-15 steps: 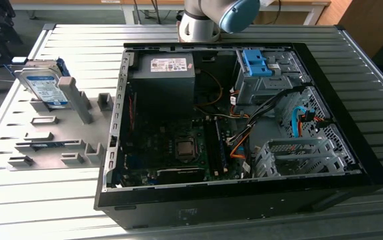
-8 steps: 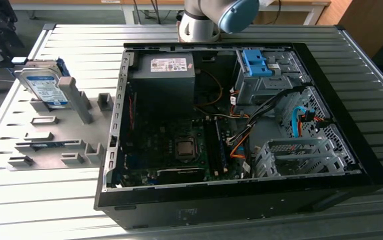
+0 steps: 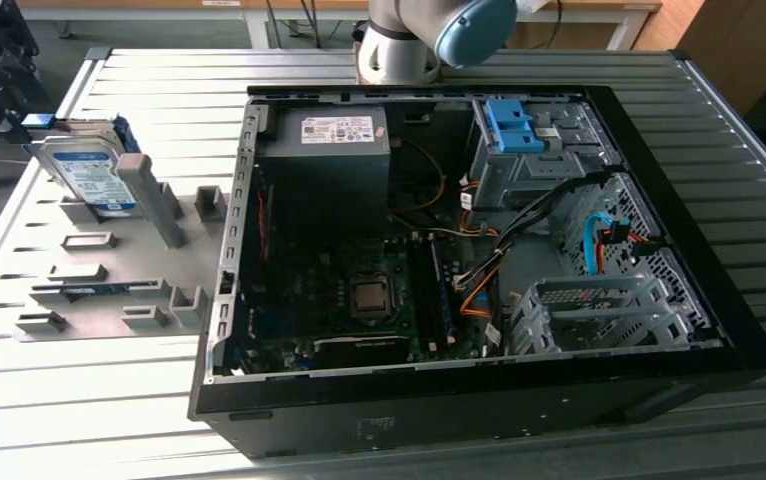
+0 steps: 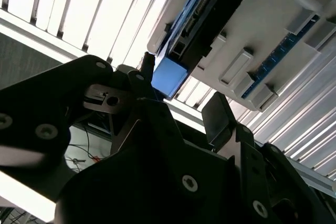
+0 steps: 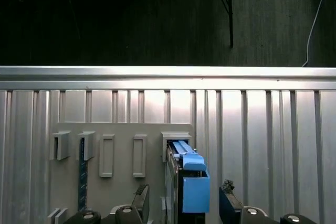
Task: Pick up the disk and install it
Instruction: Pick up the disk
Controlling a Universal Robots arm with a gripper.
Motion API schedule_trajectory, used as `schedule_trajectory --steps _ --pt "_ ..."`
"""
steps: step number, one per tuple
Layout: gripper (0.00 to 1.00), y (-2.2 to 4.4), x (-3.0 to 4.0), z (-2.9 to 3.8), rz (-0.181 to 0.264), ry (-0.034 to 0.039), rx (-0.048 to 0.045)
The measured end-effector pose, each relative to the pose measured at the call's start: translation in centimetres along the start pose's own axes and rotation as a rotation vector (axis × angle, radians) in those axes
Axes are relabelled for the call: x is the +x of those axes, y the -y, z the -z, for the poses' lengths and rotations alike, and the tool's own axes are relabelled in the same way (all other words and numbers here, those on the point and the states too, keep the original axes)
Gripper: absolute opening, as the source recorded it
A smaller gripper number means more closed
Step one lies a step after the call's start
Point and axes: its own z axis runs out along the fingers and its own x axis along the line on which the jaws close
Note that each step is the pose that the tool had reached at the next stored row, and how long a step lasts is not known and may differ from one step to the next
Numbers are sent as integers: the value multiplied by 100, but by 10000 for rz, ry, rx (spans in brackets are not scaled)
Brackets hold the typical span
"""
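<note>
Silver-grey and flat, the rectangular hard disk (image 3: 90, 175), with its white-and-blue label and bright blue plastic side rails, stands on edge in a slot of the pale grey slotted holder plate (image 3: 136, 265), and we place everything else from that plate. The plate lies flat on the ribbed metal table (image 3: 156, 90). In the exterior view the disk sits at the plate's far end, tilted a little, its label facing the plate's near end and its edge towards the open black computer case (image 3: 490, 425), which lies just beside the plate on the exterior view's right. The black two-fingered gripper (image 5: 184, 198) hangs over that same end of the plate. In the first wrist view we see its fingers (image 5: 139, 199) apart, one on each side of the disk, with the blue block that ends the disk's rail (image 5: 195, 190) in the gap between them. The second wrist view shows the same from below: one dark finger pad (image 4: 218, 115) stands clear of the blue block (image 4: 169, 74), while the thinner tip opposite comes very close to it, and we cannot tell whether the two touch. The jaws are not clamped on the disk, which rests in its slot. A thin blue strip (image 5: 82, 177) sits in another slot of the plate, well apart from the disk. Inside the case, well away from the plate, a bare blue plastic bracket (image 3: 514, 125) sits on a grey metal drive cage.
</note>
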Motion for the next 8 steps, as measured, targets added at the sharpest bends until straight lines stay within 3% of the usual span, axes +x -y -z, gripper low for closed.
schedule_trajectory --steps 4,8 --pt "63 -10 -58 -56 -2 -2 -38" --pt "63 -22 -69 -116 -5 -30 -85"
